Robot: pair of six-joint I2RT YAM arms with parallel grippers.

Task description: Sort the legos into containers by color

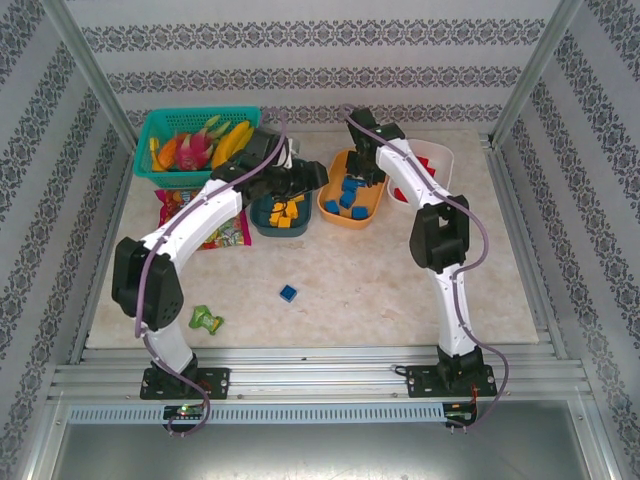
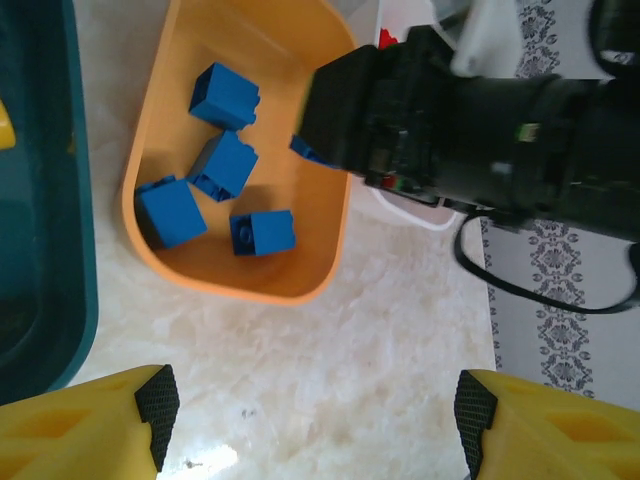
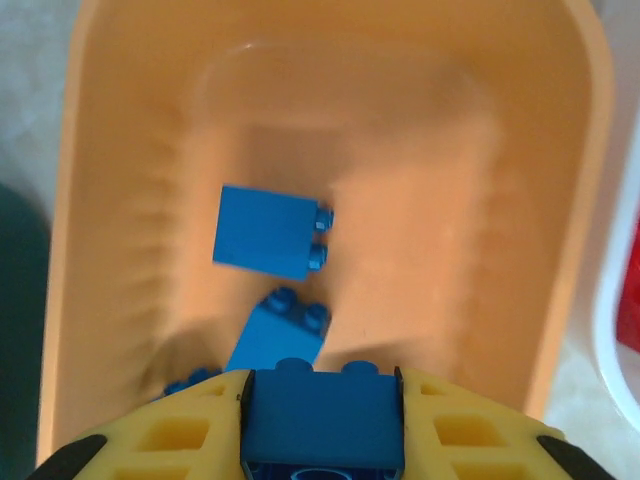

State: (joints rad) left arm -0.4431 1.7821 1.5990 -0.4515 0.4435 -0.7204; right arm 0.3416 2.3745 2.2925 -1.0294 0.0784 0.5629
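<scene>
Three tubs stand in a row at the far middle of the worktop [image 1: 400, 290]. The dark teal tub [image 1: 258, 220] on the left holds several yellow-orange legos [image 1: 288, 212]. The orange tub [image 1: 350, 224] just beside it holds blue legos [image 1: 350, 195]. The white tub [image 1: 450, 158] on the right holds red legos [image 1: 425, 165], partly hidden by the right arm. In the left wrist view four blue bricks lie on the orange tub's floor: one at the middle [image 2: 222, 165], one just beyond it, one against the left wall [image 2: 170, 210] and one near the close wall [image 2: 262, 232]. The right gripper [image 3: 322, 440] hangs over the orange tub, its yellow fingers [image 3: 170, 440] clamped on a blue brick [image 3: 320, 410] that sits studs-up between them, above two loose blue bricks, one lying on its side [image 3: 265, 232] and one tilted just below it [image 3: 280, 330]. The left gripper [image 2: 310, 420] hovers over bare worktop between the teal and orange tubs, its fingers wide apart with nothing between them. One blue lego [image 1: 288, 293] lies alone on the open worktop, well apart from the tubs and nearer the arm bases. A turquoise mesh basket [image 1: 150, 172] of toy fruit sits in the far left corner, a colourful candy bag [image 1: 222, 232] lies in front of it under the left arm, and a small green toy figure [image 1: 206, 320] rests near the left arm's base.
</scene>
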